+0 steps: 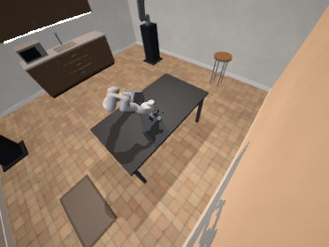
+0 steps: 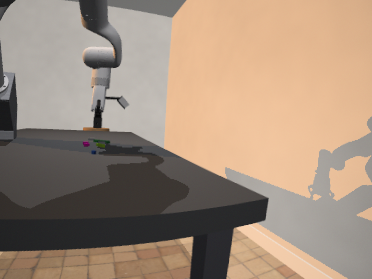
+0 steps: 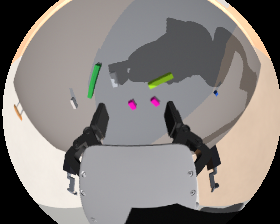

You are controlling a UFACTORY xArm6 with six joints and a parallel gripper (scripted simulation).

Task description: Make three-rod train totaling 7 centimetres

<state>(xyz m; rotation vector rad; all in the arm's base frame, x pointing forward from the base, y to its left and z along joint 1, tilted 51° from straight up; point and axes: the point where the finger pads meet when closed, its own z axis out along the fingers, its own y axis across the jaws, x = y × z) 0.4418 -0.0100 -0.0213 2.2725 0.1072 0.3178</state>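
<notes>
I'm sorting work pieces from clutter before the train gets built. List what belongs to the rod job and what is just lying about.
Job: gripper, open and empty; magenta rod; second magenta rod; lime rod; green rod; grey rod; blue rod; table.
Lying about: stool; kitchen counter; floor mat; second arm.
</notes>
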